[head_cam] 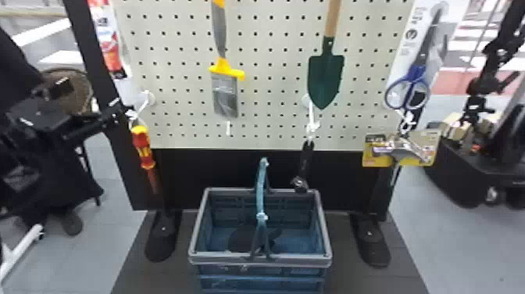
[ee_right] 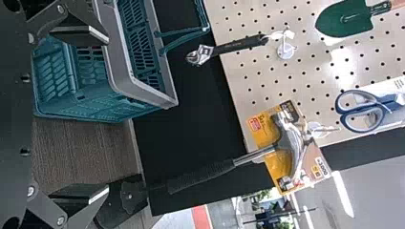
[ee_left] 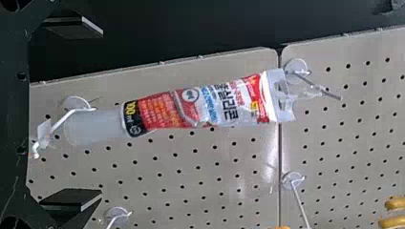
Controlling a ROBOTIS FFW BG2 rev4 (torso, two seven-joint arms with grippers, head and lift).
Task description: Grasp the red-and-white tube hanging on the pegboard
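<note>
On a wire hook at the top left corner of the pegboard (head_cam: 273, 39): one red-and-white tube (ee_left: 191, 109), hung by its white tab; long axis upright, tab end up, clear nozzle end pointing down. Near that lower end, the left tool (ee_left: 93, 114), fingers spread wide, gripping nothing; cannot tell whether touching the tube. Right tool (ee_right: 95, 114) likewise wide open and empty, facing the board's lower right. On the dark floor mat (head_cam: 363, 281) under the board, one blue basket (head_cam: 218, 259), handle upright; inside, a dark patch, thing or shadow, cannot tell. Elsewhere on the board, one each: red-and-yellow screwdriver (head_cam: 142, 148); yellow-and-grey scraper (head_cam: 224, 74); green trowel (head_cam: 325, 78); black wrench (head_cam: 302, 168); blue scissors (head_cam: 408, 90); carded hammer (head_cam: 402, 150).
</note>
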